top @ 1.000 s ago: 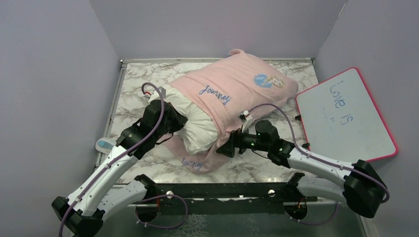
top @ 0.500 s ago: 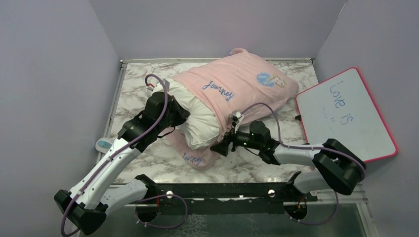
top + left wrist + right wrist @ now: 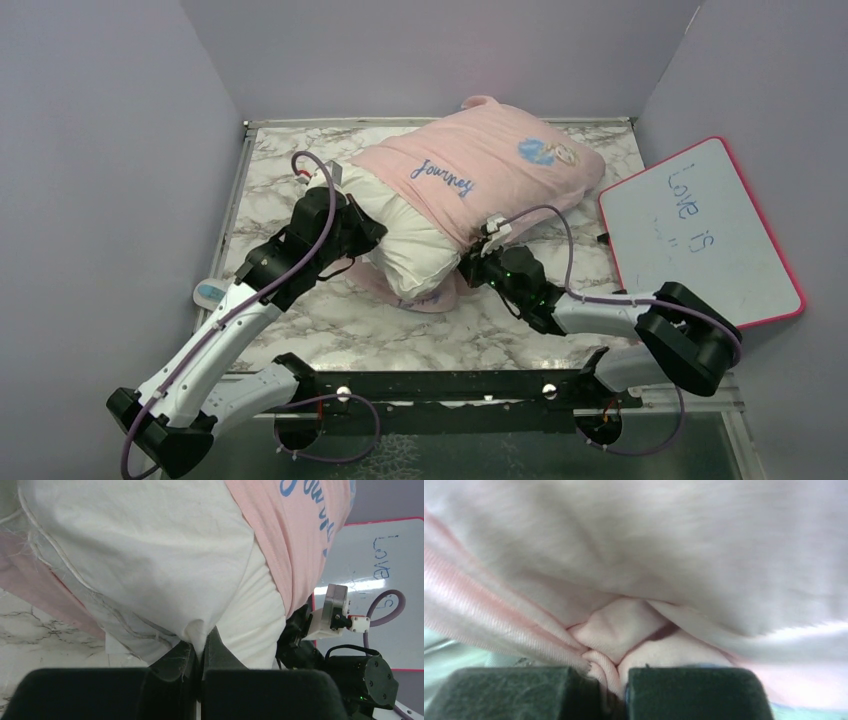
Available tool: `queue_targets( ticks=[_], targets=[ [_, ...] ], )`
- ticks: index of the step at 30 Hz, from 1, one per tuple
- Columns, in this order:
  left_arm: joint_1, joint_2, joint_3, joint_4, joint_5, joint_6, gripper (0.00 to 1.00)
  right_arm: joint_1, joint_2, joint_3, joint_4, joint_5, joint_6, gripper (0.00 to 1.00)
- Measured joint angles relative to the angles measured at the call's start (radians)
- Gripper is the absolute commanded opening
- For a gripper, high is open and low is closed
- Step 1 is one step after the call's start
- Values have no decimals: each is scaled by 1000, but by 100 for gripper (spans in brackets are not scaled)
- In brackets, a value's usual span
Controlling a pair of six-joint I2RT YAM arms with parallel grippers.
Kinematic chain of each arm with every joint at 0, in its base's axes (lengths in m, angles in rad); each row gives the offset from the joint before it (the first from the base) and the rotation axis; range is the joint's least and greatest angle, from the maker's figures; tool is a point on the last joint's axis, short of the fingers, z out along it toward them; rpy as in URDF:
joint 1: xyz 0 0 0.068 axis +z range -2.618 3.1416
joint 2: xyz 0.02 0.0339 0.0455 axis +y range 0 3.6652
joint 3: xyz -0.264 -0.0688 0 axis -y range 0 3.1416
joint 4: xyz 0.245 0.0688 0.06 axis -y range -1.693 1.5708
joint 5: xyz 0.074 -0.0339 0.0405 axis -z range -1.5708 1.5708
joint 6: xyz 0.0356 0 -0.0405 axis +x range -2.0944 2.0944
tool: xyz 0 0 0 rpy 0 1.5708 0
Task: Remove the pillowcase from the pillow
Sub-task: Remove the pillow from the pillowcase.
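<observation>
The pale pink pillowcase [image 3: 490, 165], printed "Journey", covers the far right part of the white pillow [image 3: 415, 250]. The pillow's bare end bulges toward the near left. My left gripper [image 3: 366, 236] is shut on a pinch of the pillow's white fabric [image 3: 150, 555], fingertips together at the left gripper [image 3: 201, 649]. My right gripper [image 3: 470, 268] sits at the pillowcase's open edge, under the pillow's near side. In the right wrist view the right gripper [image 3: 613, 680] is shut on a bunched fold of pink pillowcase [image 3: 624, 622]. A pink flap [image 3: 425, 297] lies beneath the pillow.
A pink-framed whiteboard [image 3: 700, 235] leans at the right edge of the marble table [image 3: 330, 325]. A small blue and white object [image 3: 212, 293] lies off the table's left edge. Grey walls close in on three sides.
My right gripper has pushed forward to the pillowcase's edge and shut on its pink fabric. The loose pink flap has drawn in under the pillow. The left arm moved slightly farther back, still gripping.
</observation>
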Motion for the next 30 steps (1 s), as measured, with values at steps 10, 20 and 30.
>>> queue_targets(
  ticks=[10, 20, 30],
  targets=[
    [-8, 5, 56, -42, -19, 18, 0, -21, -103, 66, -203, 234, -43, 8],
    [-2, -57, -40, 10, 25, 18, 0, -81, -458, 79, -567, 0, 19, 69],
    [-1, -51, -80, 39, 63, 18, 0, -80, -623, 137, -542, -333, -216, 95]
  ],
)
